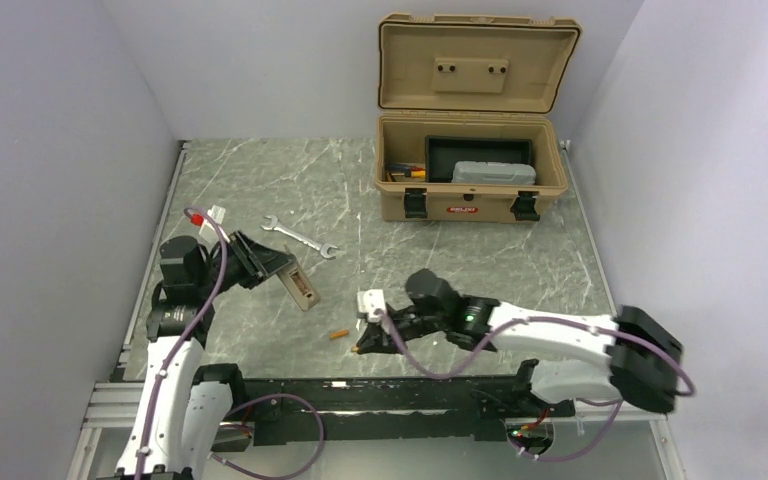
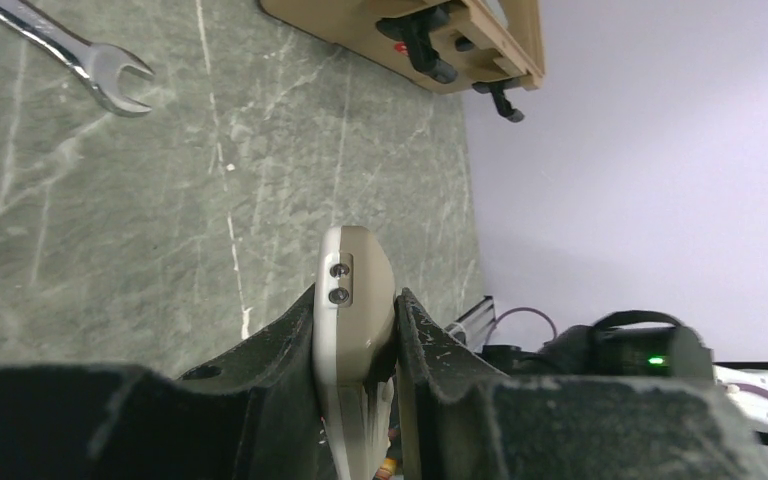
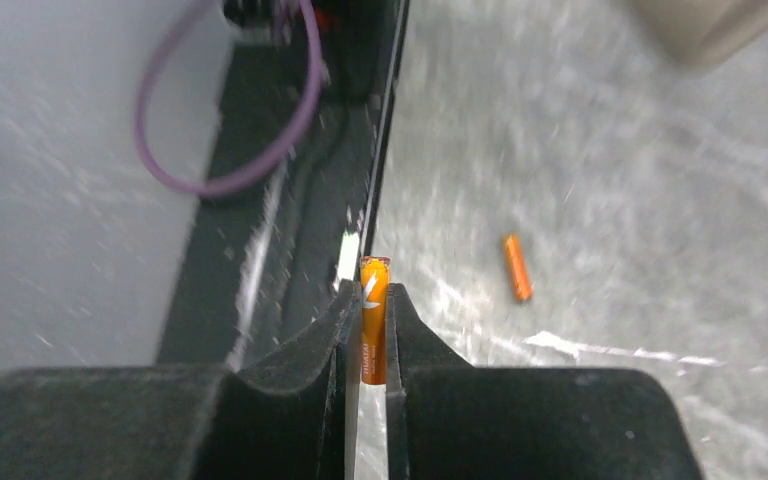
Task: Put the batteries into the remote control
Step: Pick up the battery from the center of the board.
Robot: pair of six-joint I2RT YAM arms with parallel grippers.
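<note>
My left gripper (image 2: 356, 310) is shut on the remote control (image 2: 352, 300), gripping it by its edges; its grey-tan back and two small screws face the left wrist camera. From above, the remote control (image 1: 300, 283) slants down from the left gripper (image 1: 265, 262) over the left part of the table. My right gripper (image 3: 372, 300) is shut on one orange battery (image 3: 373, 320), which lies lengthwise between the fingers. The right gripper (image 1: 365, 345) is low near the table's front edge. A second battery (image 1: 338, 335) lies loose on the table, a little to its left, and shows as a small orange battery (image 3: 517, 267) in the right wrist view.
A silver wrench (image 1: 300, 237) lies behind the remote. An open tan toolbox (image 1: 470, 180) stands at the back right. A small white fitting with a red tip (image 1: 205, 214) sits on the left arm. A black rail (image 1: 380, 395) runs along the near edge.
</note>
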